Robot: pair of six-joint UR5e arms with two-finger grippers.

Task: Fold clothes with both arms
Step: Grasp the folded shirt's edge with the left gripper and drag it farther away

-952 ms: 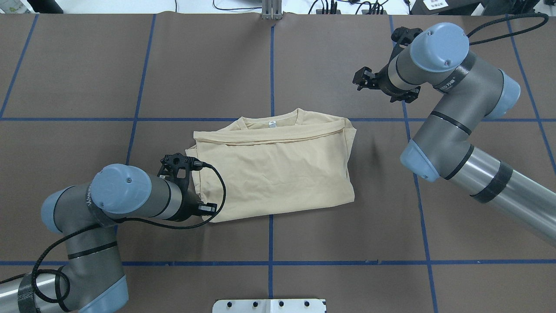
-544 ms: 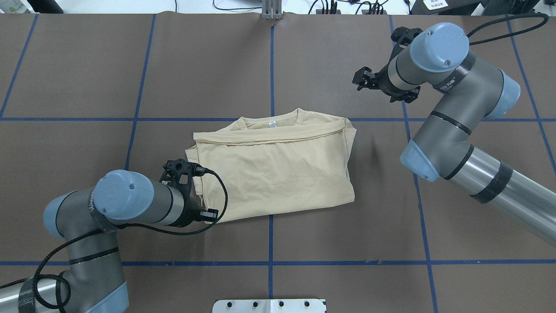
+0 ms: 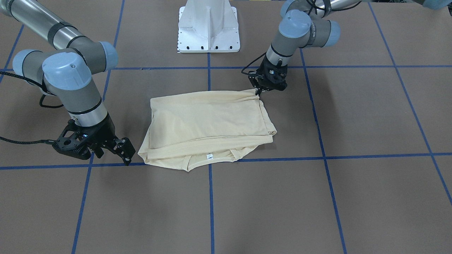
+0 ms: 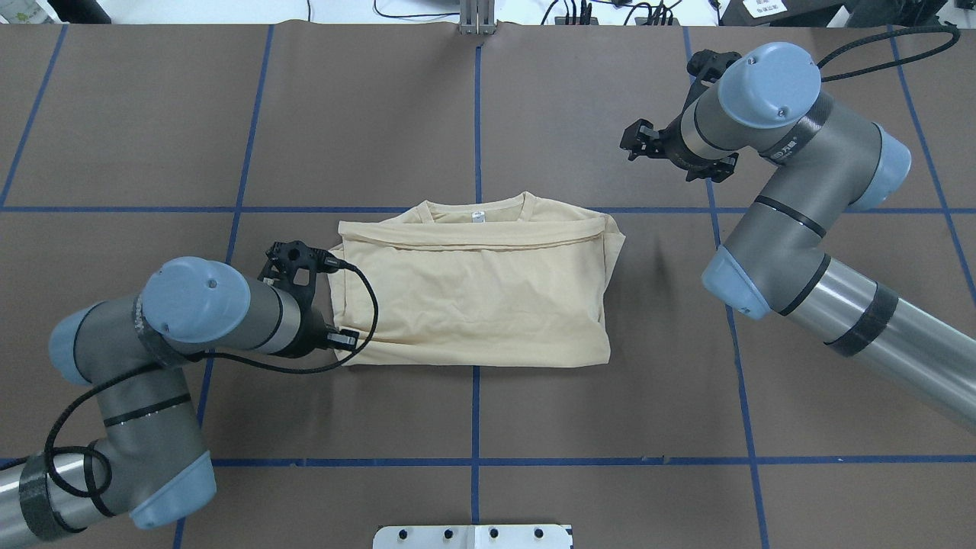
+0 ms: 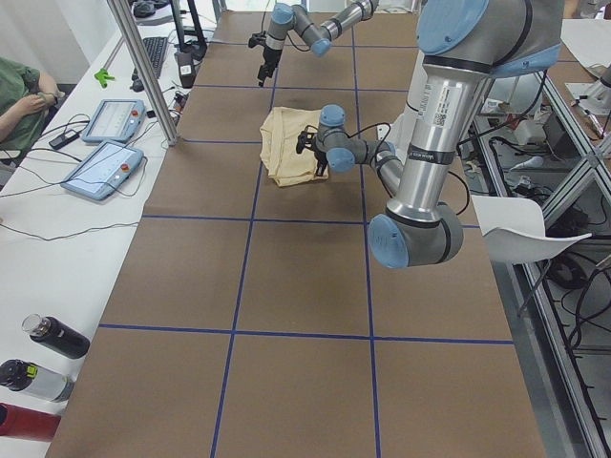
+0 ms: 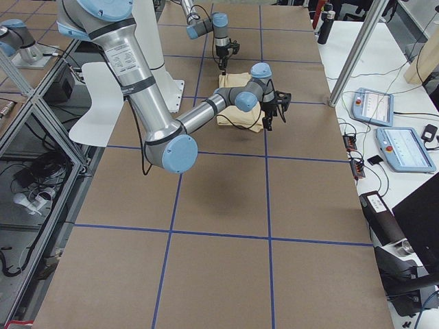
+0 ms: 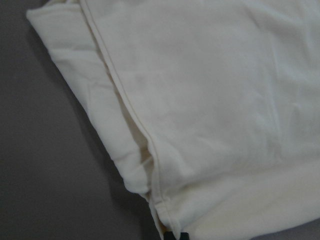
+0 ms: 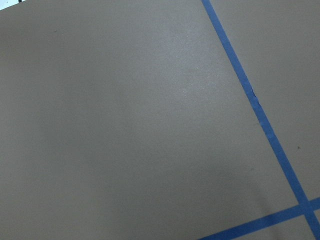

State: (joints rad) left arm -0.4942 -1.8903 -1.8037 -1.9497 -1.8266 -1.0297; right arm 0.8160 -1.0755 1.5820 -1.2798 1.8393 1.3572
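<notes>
The pale cream-yellow long-sleeved T-shirt of thin fabric (image 4: 480, 297) is lying folded into a rectangle at the middle of the brown table (image 4: 610, 427), with its small white neck label (image 4: 478, 216) at the far edge. The left arm's black two-fingered tool (image 3: 259, 91) is pinching the shirt's near left corner. It should be staying low and tugging gently so the layers are not sliding apart. The right arm's black tool (image 4: 631, 142) is hanging with fingers spread, well apart from the cloth. Against half a second ago, that corner is sitting further out and the near hem is running straight.
</notes>
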